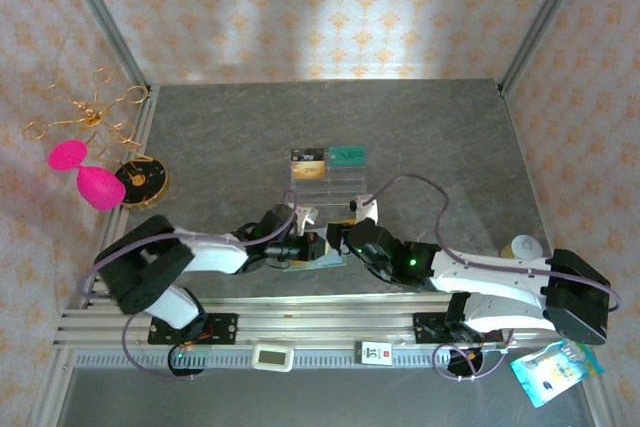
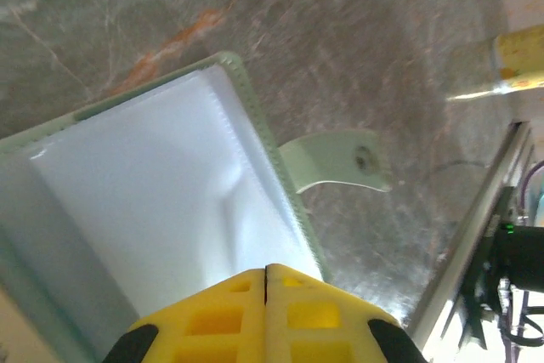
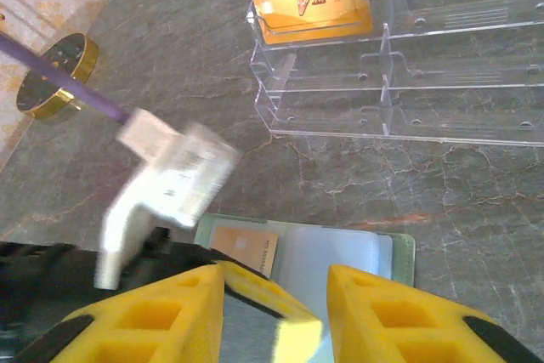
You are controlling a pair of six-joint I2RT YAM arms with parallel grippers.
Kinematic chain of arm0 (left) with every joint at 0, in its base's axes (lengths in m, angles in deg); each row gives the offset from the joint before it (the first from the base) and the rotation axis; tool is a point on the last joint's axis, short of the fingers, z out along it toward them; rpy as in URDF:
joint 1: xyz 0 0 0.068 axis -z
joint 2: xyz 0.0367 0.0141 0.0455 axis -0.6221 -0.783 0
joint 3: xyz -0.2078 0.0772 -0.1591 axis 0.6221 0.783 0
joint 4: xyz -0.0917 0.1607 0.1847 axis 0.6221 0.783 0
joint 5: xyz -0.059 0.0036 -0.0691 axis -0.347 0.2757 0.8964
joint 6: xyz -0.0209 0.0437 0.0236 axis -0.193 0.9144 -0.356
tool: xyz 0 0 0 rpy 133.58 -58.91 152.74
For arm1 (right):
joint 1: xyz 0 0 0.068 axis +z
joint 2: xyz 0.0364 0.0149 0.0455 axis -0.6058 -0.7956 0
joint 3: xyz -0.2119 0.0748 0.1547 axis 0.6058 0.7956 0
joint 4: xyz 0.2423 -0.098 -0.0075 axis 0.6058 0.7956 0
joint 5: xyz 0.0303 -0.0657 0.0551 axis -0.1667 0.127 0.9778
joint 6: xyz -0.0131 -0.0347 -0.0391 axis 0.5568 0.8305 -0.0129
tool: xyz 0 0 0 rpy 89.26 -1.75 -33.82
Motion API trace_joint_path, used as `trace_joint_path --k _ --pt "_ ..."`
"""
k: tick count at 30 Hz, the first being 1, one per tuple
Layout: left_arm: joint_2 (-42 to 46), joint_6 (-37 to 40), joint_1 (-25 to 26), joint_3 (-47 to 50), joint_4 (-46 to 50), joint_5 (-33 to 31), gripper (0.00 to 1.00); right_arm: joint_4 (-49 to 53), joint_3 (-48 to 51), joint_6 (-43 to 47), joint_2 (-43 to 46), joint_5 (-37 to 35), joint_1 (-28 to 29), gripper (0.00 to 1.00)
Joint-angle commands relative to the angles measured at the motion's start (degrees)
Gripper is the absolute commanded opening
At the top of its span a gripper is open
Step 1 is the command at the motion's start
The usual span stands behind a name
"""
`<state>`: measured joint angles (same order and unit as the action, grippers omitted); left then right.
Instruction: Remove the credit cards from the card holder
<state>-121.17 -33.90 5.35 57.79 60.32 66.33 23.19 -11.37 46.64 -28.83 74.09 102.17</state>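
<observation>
Card holder lying open on grey table, left hand closed at its edge, right hand open above it

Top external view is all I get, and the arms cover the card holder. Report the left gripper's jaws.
Observer: The left gripper is shut, fingertips together at the edge of the open card holder, over its pale panel.
Operator: Now the right one.
Observer: The right gripper hovers over the holder, jaws apart.
Operator: Tell me about any card left inside.
Observer: A tan card sits tucked in one of the holder's pockets.
</observation>
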Motion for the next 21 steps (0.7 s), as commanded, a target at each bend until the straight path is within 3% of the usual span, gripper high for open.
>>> trace_joint_path --k 1,5,11,21 --pt "10.04 -1.30 -1.44 3.65 1.77 -6.02 0.02 -0.56 -1.13 -0.39 -1.48 1.12 -0.04 0.34" --pt "18.30 -1.38 -5.97 8.96 4.56 -7.65 0.01 -3.52 -4.85 2.18 -8.58 15.87 -2.77 0.33" --pt "18.17 0.68 -9.62 11.28 4.13 -6.11 0.00 -5.67 -9.74 -0.22 -21.59 32.98 -7.18 0.27" --pt "12.74 3.20 -9.86 10.77 6.26 -7.14 0.00 -3.45 -11.18 -4.05 -28.12 33.64 -9.19 0.19"
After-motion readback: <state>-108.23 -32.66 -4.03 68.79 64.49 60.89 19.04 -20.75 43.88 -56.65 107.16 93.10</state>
